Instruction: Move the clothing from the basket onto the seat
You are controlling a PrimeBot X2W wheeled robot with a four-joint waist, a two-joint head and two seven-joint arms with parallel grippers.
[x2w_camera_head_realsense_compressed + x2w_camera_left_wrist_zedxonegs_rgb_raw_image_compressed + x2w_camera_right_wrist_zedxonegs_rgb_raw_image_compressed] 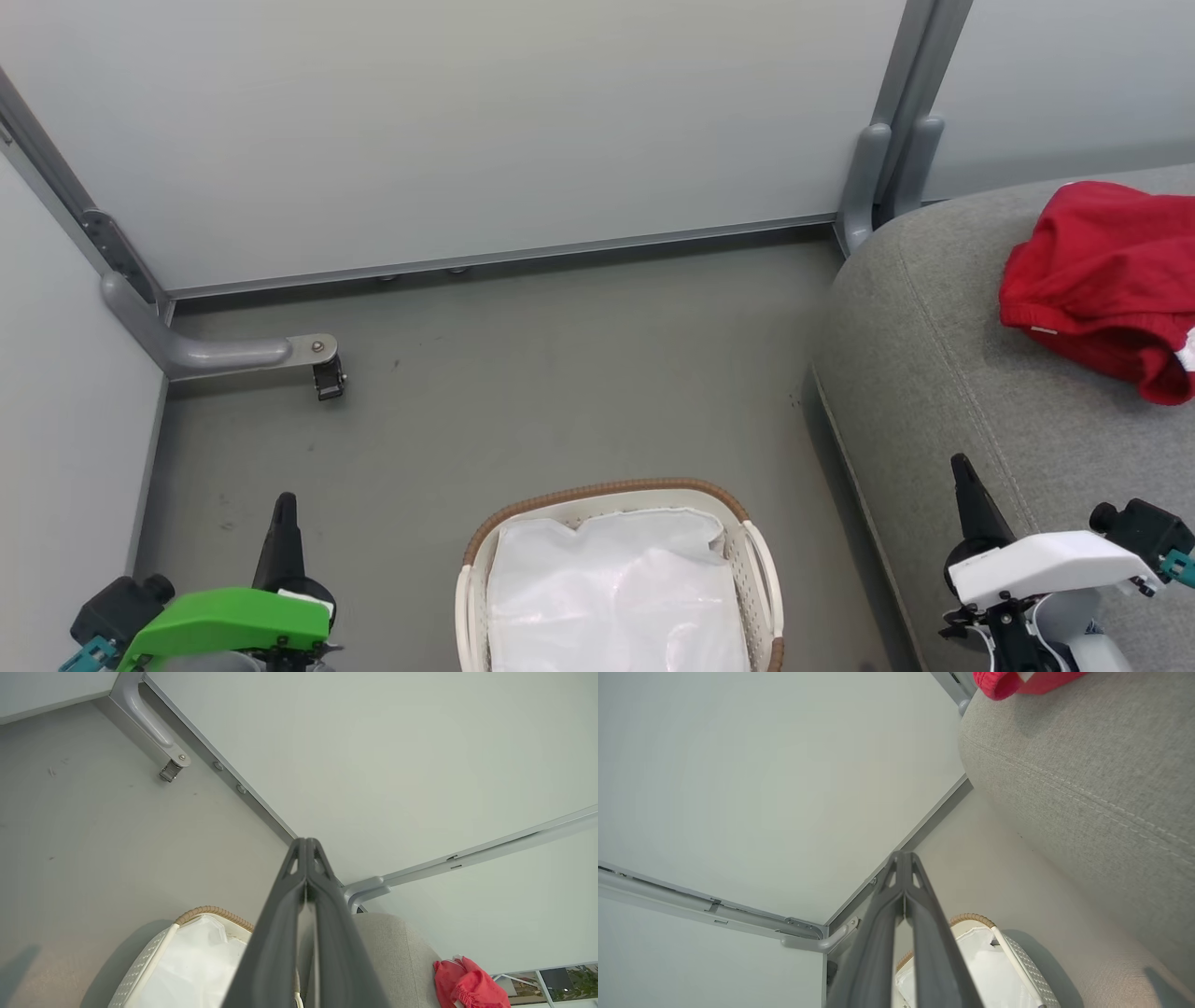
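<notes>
A crumpled heap of red clothing point(1106, 280) with a bit of white trim lies on the grey seat point(943, 355) at the right; it also shows as red clothing point(467, 983) and red clothing point(1017, 680) on the seat point(1087, 779). The white basket point(758, 569) with a brown rim stands on the floor at bottom centre, holding a plain white liner point(611, 597). My left gripper point(283, 509) is shut left of the basket, holding nothing. My right gripper point(962, 471) is shut over the seat's front edge, holding nothing.
Pale partition walls with grey metal frames close off the back and left. A metal foot bracket point(313, 359) sticks out onto the grey floor point(560, 373) at the left. A grey post point(887, 177) stands by the seat's back corner.
</notes>
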